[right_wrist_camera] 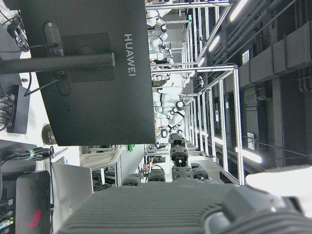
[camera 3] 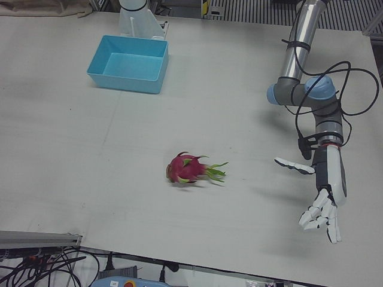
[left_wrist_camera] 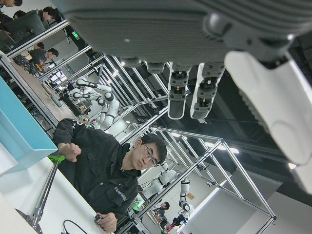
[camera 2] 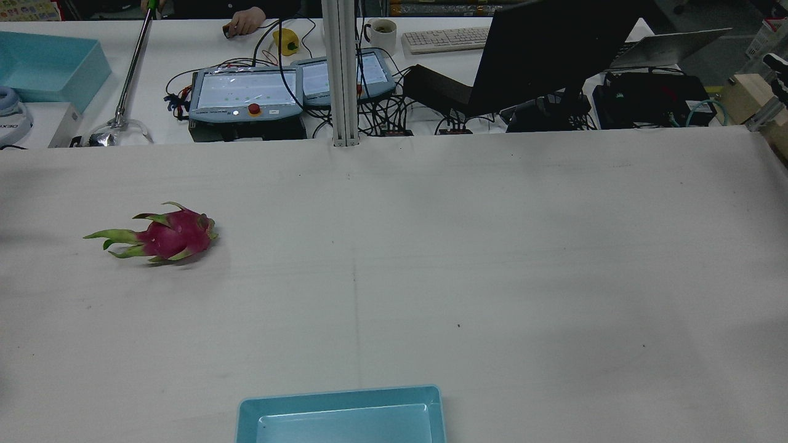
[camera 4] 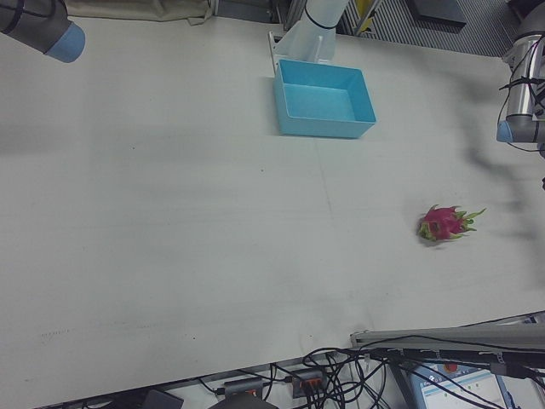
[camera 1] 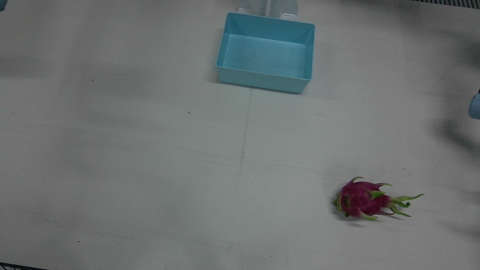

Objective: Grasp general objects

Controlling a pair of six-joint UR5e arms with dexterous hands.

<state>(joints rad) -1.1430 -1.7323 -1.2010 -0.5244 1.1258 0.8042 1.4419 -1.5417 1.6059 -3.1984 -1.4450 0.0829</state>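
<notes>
A pink dragon fruit (camera 1: 362,198) with green scales lies on its side on the white table; it also shows in the rear view (camera 2: 169,234), the left-front view (camera 3: 187,168) and the right-front view (camera 4: 441,223). My left hand (camera 3: 323,206) hangs open above the table, fingers spread and empty, well off to the fruit's side towards the table's outer edge. Its fingers (left_wrist_camera: 178,95) show extended in the left hand view. My right hand (right_wrist_camera: 161,204) shows only in its own view, fingers (right_wrist_camera: 179,158) extended and holding nothing, far from the fruit.
An empty light blue bin (camera 1: 266,52) stands at the robot's side of the table, mid-width, and also shows in the left-front view (camera 3: 128,64). The right arm's elbow (camera 4: 51,30) is at the far corner. A desk with teach pendants (camera 2: 246,92) and a monitor (camera 2: 548,49) lies beyond the table.
</notes>
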